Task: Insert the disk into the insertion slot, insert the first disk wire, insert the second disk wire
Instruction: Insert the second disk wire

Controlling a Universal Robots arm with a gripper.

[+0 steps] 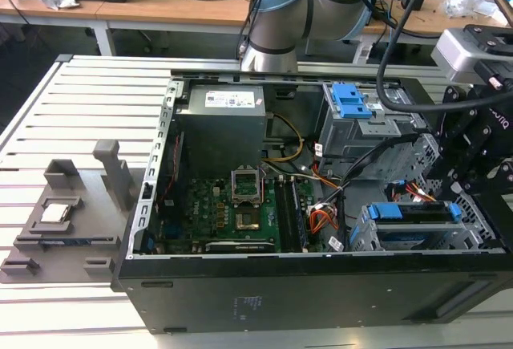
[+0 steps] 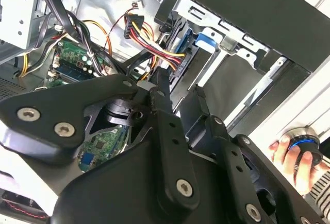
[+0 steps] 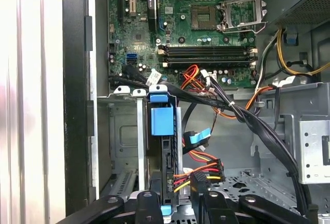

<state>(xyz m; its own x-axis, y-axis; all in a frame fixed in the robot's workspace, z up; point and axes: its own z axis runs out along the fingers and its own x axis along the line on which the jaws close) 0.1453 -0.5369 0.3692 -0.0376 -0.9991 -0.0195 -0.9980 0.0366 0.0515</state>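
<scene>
In the exterior view the room light is soft and even. The white desk (image 1: 72, 92) looks bright, but the inside of the computer case (image 1: 240, 289) is dark and full of shadow. In the first wrist view the desk is so bright that it looks washed out, while the green board (image 3: 206, 28) is clear and well lit. In the second wrist view the black tool (image 2: 179, 87) is very close, dark and a bit fuzzy, and white light glares behind it.
</scene>
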